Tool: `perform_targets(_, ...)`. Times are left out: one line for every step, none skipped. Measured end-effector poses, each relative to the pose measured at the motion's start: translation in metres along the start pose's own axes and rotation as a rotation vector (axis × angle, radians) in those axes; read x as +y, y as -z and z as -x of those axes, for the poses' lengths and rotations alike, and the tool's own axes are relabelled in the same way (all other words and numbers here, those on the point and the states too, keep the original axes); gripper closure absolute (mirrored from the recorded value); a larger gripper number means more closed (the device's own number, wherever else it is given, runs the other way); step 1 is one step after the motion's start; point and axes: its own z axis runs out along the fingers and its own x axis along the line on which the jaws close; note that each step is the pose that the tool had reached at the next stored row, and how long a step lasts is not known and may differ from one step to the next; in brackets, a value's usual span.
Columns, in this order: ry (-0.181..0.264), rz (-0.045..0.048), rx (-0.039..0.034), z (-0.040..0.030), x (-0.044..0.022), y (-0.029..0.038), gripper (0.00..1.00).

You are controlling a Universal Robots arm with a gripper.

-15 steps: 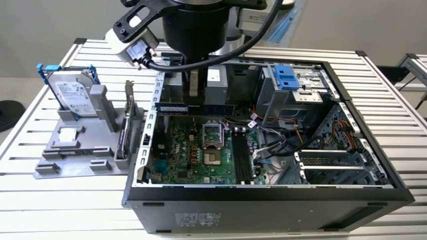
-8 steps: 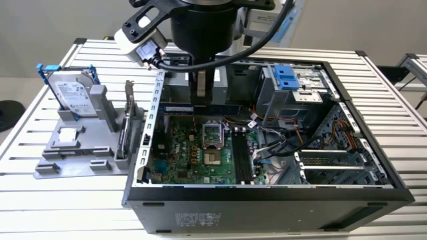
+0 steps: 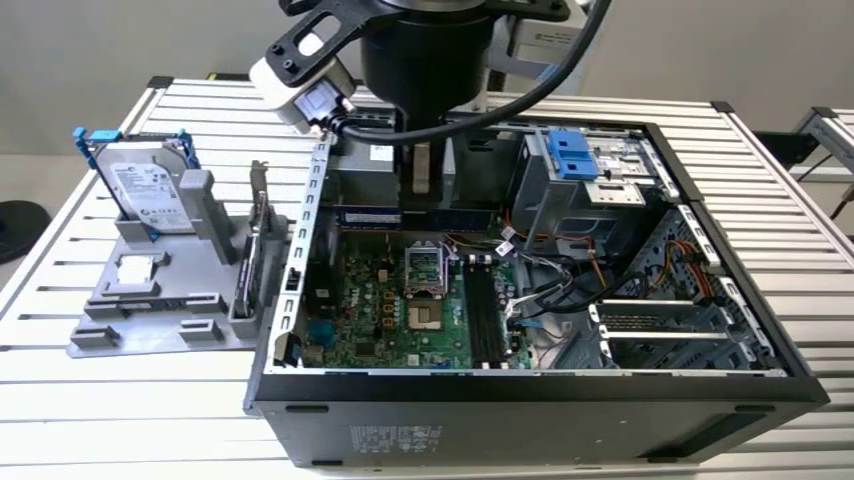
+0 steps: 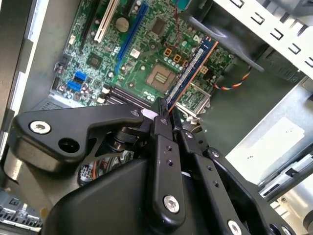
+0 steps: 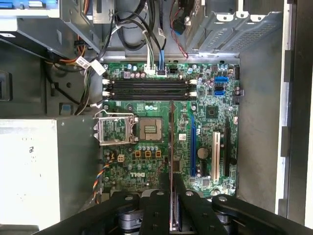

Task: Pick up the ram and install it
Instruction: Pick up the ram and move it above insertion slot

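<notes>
The ram (image 3: 400, 215) is a long dark blue stick hanging level above the motherboard (image 3: 360, 320), over its rear part inside the open computer case (image 3: 534, 395). My gripper (image 3: 420, 193) is shut on its upper edge. In the second wrist view the ram (image 4: 193, 61) runs out from between the black fingers (image 4: 161, 127) of the gripper (image 4: 166, 115). In the first wrist view the ram (image 5: 171, 142) appears edge-on, clamped in the gripper (image 5: 172, 191). The black memory slots (image 5: 149, 90) stand bare, away from the stick; they also show in the exterior view (image 3: 483, 310).
A hard drive in a blue frame (image 3: 140, 190) and a card with a metal bracket (image 3: 260, 240) stand on a grey holder at the exterior view's left. Cable bundles (image 3: 561, 280), a drive cage with a blue latch (image 3: 570, 152) and the CPU socket (image 3: 420, 265) crowd the case.
</notes>
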Motion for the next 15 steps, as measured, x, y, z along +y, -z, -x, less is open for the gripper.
perform_targets(0.0, 0.0, 0.0, -0.0001, 0.0018, 0.0, 1.0)
perform_targets(0.0, 0.0, 0.0, -0.0001, 0.004, -0.0001, 1.0)
perform_targets(-0.001, 0.0, 0.0, -0.0002, 0.0061, -0.0001, 1.0)
perform_targets(-0.002, 0.0, 0.0, -0.0002, 0.0083, -0.0002, 1.0)
perform_targets(-0.003, 0.0, 0.0, -0.0003, 0.0104, -0.0003, 1.0)
perform_targets(-0.005, -0.0001, 0.0, -0.0003, 0.0122, -0.0003, 1.0)
perform_targets(-0.008, -0.0001, 0.0, -0.0004, 0.0136, -0.0005, 1.0)
perform_targets(-0.011, -0.0001, 0.0001, -0.0004, 0.0148, -0.0006, 1.0)
perform_targets(-0.014, -0.0003, -0.0001, -0.0004, 0.0159, -0.0006, 1.0)
perform_targets(-0.017, -0.0003, -0.0002, -0.0005, 0.017, -0.0006, 1.0)
perform_targets(-0.021, -0.0003, -0.0002, -0.0005, 0.0182, -0.0007, 1.0)
perform_targets(-0.024, -0.0004, -0.0001, -0.0005, 0.0194, -0.0008, 1.0)
perform_targets(-0.026, -0.0005, -0.0002, -0.0006, 0.021, -0.0008, 1.0)
perform_targets(-0.028, -0.0005, -0.0003, -0.0007, 0.0228, -0.0008, 1.0)
perform_targets(-0.029, -0.0005, -0.0002, -0.0007, 0.0245, -0.0009, 1.0)
